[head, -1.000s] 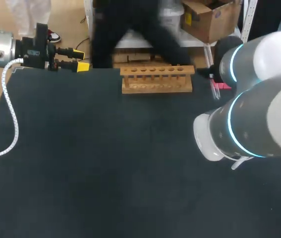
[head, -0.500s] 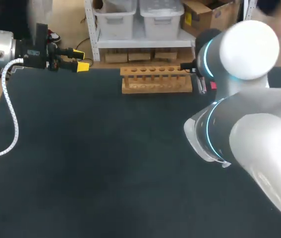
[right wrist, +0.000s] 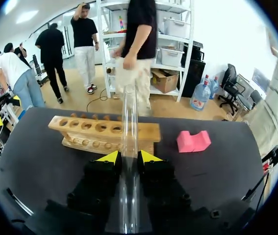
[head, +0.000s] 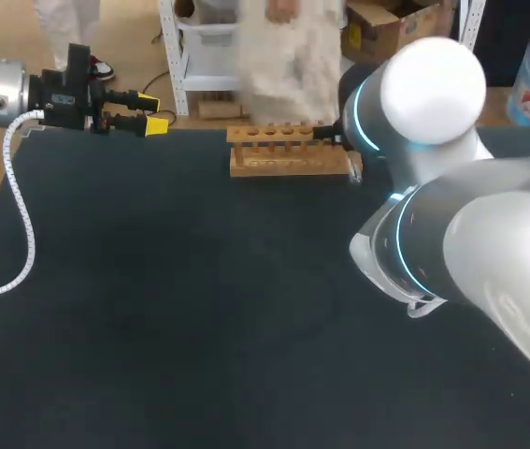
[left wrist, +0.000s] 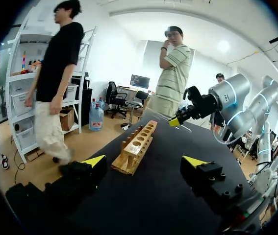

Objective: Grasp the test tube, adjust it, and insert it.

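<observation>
Right wrist view: one long, clear glass test tube [right wrist: 129, 112] runs straight out between the yellow tips of the right gripper [right wrist: 129, 157], which clamp it from both sides. Ahead of it on the dark table [right wrist: 36, 161] lies one wooden rack [right wrist: 87, 132] with a row of round holes, and the tube hides part of it. One pink block [right wrist: 193, 141] sits near the rack's end, not touching it. The left gripper [left wrist: 144, 161] hangs at the table's far left edge, its fingers wide apart.

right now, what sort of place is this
Likely a robot lab workbench: a wooden rack on a dark table, a glass tube held in the right gripper, a pink block beside the rack.
</observation>
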Tool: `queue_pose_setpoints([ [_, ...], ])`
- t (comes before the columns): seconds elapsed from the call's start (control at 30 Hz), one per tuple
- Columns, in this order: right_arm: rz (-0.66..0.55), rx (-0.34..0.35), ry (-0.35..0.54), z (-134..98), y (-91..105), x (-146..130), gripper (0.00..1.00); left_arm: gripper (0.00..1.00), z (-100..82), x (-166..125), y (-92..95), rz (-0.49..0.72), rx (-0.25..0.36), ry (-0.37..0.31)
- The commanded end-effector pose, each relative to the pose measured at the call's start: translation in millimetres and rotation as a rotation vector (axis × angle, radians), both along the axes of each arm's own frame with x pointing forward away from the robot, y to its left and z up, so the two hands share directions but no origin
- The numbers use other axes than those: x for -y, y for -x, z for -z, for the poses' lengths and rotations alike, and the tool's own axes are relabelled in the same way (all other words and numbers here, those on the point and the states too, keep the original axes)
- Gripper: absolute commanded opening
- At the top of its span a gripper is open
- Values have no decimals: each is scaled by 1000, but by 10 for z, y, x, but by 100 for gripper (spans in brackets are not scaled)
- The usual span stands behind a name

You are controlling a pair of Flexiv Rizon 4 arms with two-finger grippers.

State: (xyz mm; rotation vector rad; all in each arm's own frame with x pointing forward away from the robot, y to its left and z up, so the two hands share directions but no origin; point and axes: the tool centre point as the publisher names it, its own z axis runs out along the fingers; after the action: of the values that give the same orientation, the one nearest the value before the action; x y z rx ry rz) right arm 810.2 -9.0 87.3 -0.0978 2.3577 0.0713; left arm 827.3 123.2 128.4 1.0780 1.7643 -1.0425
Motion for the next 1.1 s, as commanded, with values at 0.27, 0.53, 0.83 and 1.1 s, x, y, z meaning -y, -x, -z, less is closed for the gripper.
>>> queue_pose_setpoints([
  [0.27, -20, -29, -28, 181, -90, -245, 0, 100, 10, -4, -5, 1, 3, 2],
  [0.53, -14, -39, -25, 274, -173, -249, 0, 100, 10, -4, -5, 1, 3, 2],
  [0.83, -9, -57, -27, 360, -216, -266, 0, 100, 10, -4, -5, 1, 3, 2],
  [1.1, -15, -77, -29, 416, -252, -282, 0, 100, 10, -4, -5, 1, 3, 2],
])
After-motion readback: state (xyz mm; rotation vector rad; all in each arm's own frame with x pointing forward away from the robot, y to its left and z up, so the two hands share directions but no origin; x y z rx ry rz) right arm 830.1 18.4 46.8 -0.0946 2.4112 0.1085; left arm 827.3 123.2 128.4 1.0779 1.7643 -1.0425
